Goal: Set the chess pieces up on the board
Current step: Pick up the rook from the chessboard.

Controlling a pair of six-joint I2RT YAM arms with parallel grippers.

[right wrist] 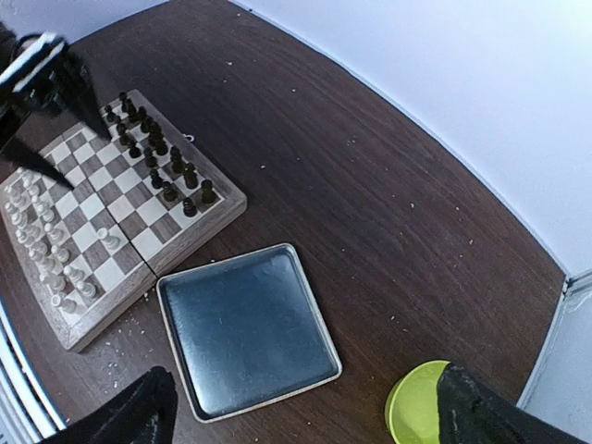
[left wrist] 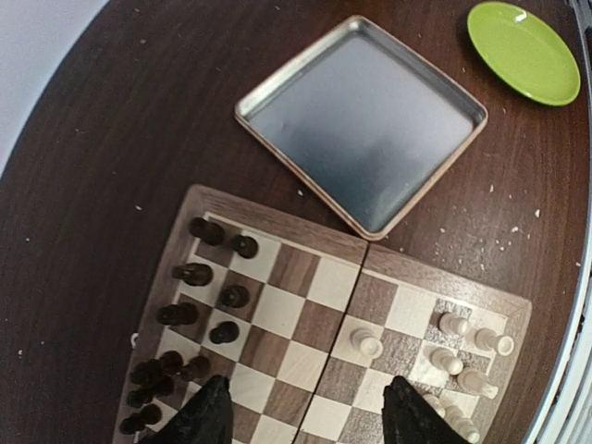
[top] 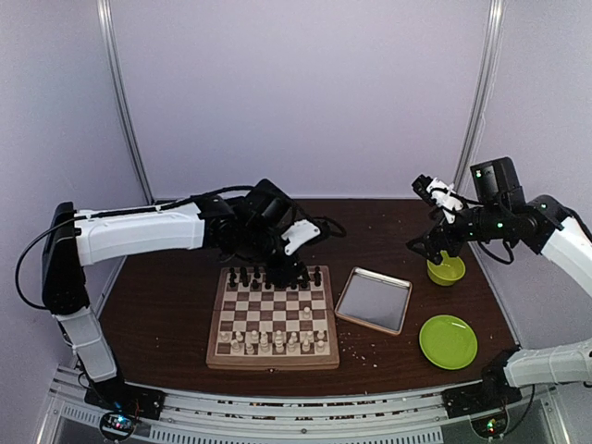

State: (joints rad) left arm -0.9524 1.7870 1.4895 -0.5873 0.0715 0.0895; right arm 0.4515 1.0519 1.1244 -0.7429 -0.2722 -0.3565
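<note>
The board [top: 273,363] lies at the table's near centre. Cream-white chess pieces [top: 273,342] stand in two rows along its near side, and one cream pawn [top: 306,313] stands alone further in. Dark pieces [top: 268,276] line the far side. My left gripper [top: 287,271] hovers over the board's far half, and in the left wrist view the gripper [left wrist: 314,416] is open with only bare squares between its fingers. The lone pawn [left wrist: 367,344] lies just ahead of it. My right gripper [right wrist: 305,416] is open and empty, high above the table's right side.
A shiny metal tray [top: 373,301] sits right of the board. A green plate [top: 448,340] lies near the front right, and a green bowl [top: 446,270] sits under the right gripper [top: 433,246]. Pale crumbs dot the table around the tray [right wrist: 245,324].
</note>
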